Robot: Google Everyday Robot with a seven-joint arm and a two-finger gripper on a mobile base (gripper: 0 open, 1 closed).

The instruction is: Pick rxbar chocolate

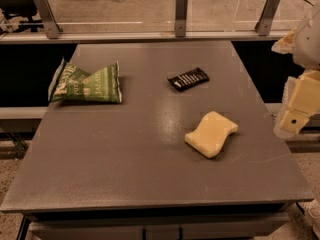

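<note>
The rxbar chocolate (pixel 188 78) is a small flat black wrapped bar with white lines of text. It lies on the grey table (pixel 125 154), right of the middle and toward the far side. My gripper (pixel 294 118) hangs at the right edge of the view, beyond the table's right edge. It is to the right of the bar, nearer than it, and well apart from it. Nothing shows in the gripper.
A green chip bag (pixel 86 84) lies at the far left of the table. A pale yellow sponge (pixel 211 133) lies in front of the bar, toward the right. A glass barrier with metal posts (pixel 181 13) runs behind the table.
</note>
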